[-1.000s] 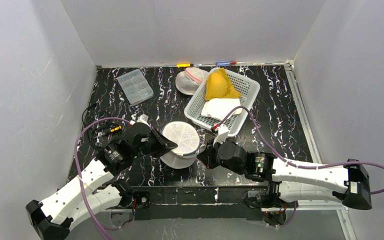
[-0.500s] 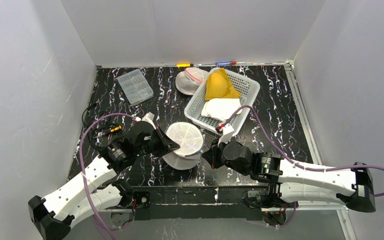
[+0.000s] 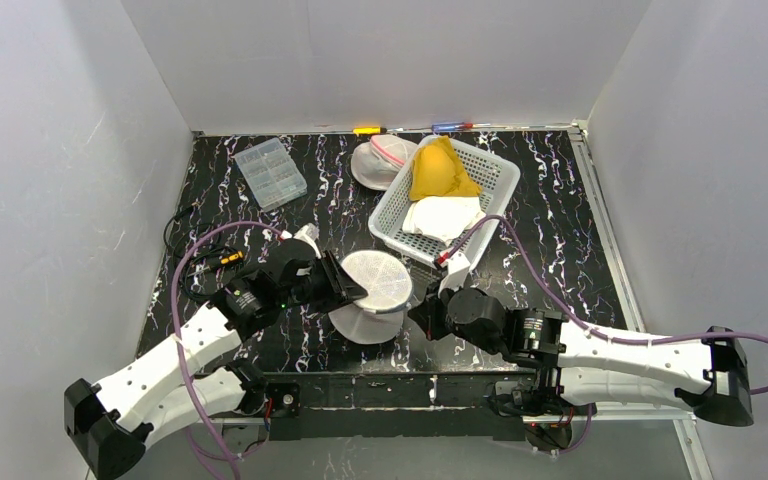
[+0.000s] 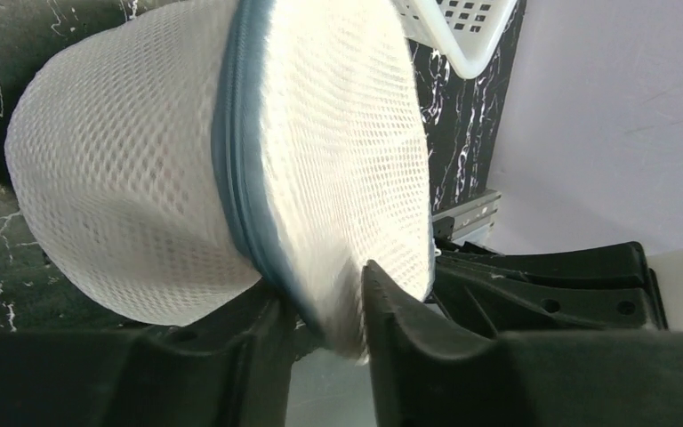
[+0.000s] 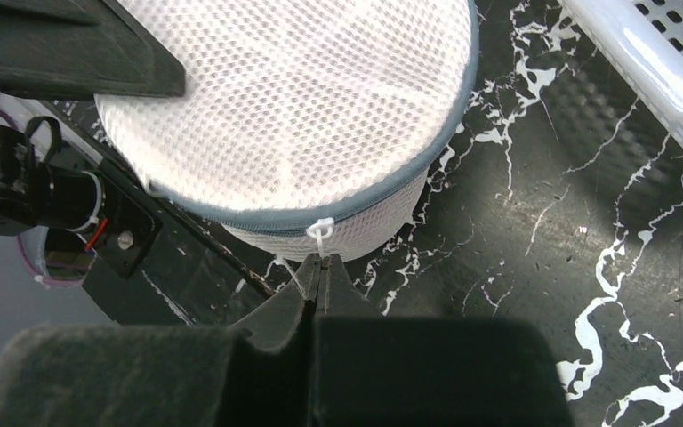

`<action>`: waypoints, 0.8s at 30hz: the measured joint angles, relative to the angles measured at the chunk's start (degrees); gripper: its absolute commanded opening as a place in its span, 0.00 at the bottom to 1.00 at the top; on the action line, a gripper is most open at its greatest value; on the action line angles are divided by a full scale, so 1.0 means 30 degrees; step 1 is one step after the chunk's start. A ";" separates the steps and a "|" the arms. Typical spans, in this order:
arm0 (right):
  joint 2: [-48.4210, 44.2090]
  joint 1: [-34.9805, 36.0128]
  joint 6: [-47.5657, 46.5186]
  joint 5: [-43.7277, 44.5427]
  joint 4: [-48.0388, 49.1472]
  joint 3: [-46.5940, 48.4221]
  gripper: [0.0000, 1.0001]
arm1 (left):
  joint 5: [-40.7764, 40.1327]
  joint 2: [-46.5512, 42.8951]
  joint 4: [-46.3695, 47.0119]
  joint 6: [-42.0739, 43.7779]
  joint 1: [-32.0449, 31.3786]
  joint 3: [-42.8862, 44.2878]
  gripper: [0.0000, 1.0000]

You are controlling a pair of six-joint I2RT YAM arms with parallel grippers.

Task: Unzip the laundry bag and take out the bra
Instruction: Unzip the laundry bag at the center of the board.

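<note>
The laundry bag [image 3: 375, 292] is a round white mesh drum with a grey-blue zip around its lid, standing near the table's front. My left gripper [image 3: 346, 290] is at the bag's left rim. In the left wrist view its jaws [image 4: 322, 294] stand slightly apart, with the lid's edge and zip [image 4: 236, 178] loosely between them. My right gripper [image 3: 422, 312] is at the bag's right side. In the right wrist view it [image 5: 320, 260] is shut on the white zip pull [image 5: 322, 229], low on the bag [image 5: 293, 107]. The bra is hidden.
A white slotted basket [image 3: 500, 205] behind the bag holds a yellow garment [image 3: 438, 170] and a white one [image 3: 440, 215]. A white and pink mesh item [image 3: 378, 160] lies beside it. A clear compartment box [image 3: 270, 172] sits back left, and cables [image 3: 195, 265] trail at the left.
Both grippers and the bag have shifted a little to the right. The left jaws, tight on the rim before, have parted slightly. The right gripper stays shut on the pull.
</note>
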 measured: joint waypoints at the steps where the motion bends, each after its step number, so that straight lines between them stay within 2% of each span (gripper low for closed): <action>1: -0.0036 0.0000 0.0000 0.0000 0.0058 -0.0117 0.01 | 0.0029 0.0051 -0.0007 0.0073 0.0000 0.0007 0.55; 3: -0.0073 0.0000 0.0029 -0.0022 0.0204 -0.0510 0.01 | 0.0036 0.0095 -0.0080 0.0233 0.0000 0.0007 0.72; 4: -0.0066 0.0000 0.0080 -0.0087 0.0277 -0.0707 0.01 | 0.0022 0.0095 -0.0117 0.0262 0.0000 0.0007 0.77; 7: -0.0029 0.0000 0.0226 -0.0350 0.0605 -0.1297 0.01 | -0.0189 0.0015 -0.0525 0.0211 0.0000 0.0007 0.85; 15: 0.0925 0.0015 0.0780 -0.1180 0.2535 -0.1770 0.01 | -0.1129 -0.2812 -0.3322 -0.1078 0.0000 -0.0240 0.87; 24: 0.2528 0.0372 0.1209 -0.1953 0.4867 -0.1770 0.01 | -0.1129 -0.5938 -0.6091 -0.4182 -0.0503 -0.0758 0.85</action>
